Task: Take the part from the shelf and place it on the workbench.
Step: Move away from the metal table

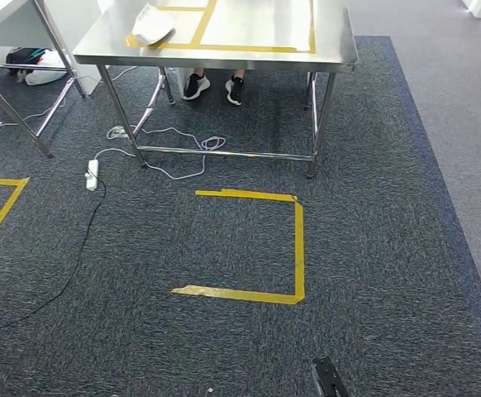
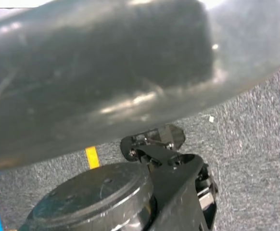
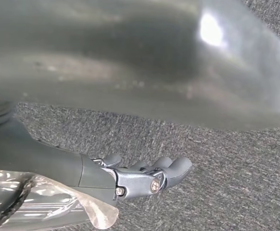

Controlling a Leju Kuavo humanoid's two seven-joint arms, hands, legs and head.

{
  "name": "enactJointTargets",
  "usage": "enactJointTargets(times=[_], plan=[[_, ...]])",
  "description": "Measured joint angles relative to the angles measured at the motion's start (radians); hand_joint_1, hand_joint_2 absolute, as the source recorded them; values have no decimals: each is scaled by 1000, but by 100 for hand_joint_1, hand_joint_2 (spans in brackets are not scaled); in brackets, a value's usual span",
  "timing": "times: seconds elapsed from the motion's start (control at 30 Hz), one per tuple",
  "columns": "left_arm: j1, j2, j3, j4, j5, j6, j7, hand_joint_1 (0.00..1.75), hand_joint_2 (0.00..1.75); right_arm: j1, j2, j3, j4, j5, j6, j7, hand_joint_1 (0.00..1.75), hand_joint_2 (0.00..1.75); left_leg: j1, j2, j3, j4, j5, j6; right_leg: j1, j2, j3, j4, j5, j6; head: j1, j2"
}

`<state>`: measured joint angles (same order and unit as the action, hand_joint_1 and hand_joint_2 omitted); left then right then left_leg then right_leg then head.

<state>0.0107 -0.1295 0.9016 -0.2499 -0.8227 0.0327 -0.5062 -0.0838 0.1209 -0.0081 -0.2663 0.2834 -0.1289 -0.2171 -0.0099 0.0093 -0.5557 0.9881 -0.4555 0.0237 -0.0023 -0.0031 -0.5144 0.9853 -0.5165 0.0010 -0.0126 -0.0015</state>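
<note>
- Progress: the right hand is found released, its fingers stretched out and a little apart over the carpet, with nothing grasped
- The state of the left hand cannot be told; it is seen as a dark, angular mechanism, close and partly blurred
- A pale, rumpled item is noted lying on the far left part of the workbench, touching the yellow tape outline there; it is too small for it to be settled whether this is the part
- Judgement: if that item is the part, the placing is done and nothing is left; if not, fetching, carrying and placing are all outstanding. No part is being carried in the right hand
- Materials: the workbench is of brushed, reflective steel with slim tubular legs and a low cross-rail; the carpet is a dark, speckled, short-pile weave
- Floor tape is flat, glossy yellow, laid as an open-sided rectangle in the middle
- A white power strip with thin white and black cables lies at the left; a person's dark shoes are seen beneath the bench
</note>
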Motion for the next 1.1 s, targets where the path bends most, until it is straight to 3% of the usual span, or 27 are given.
enactJointTargets(times=[0.87,0.93,1.03,1.1], plan=[[-2,-1,22,0,-14,-14,26,0,0,-1,0,33,0,12,-10,14,0,0,-2,0,-10,3,0,-3,-4,0,-8,0,5,6,0,0],[-3,0,24,0,-17,-14,28,0,0,-1,0,38,0,16,-12,14,0,0,-5,0,-11,8,-1,3,-8,0,-7,-3,7,10,0,0],[-4,1,28,0,-24,-13,30,0,0,-2,0,49,-2,22,-15,13,0,0,-6,-2,-7,-9,9,22,-9,-3,-6,-8,9,21,0,0],[-6,-1,29,0,-26,-13,30,0,0,-3,0,56,-2,24,-17,12,0,0,3,-5,2,-36,24,28,-7,-1,-25,31,-27,25,2,0]])
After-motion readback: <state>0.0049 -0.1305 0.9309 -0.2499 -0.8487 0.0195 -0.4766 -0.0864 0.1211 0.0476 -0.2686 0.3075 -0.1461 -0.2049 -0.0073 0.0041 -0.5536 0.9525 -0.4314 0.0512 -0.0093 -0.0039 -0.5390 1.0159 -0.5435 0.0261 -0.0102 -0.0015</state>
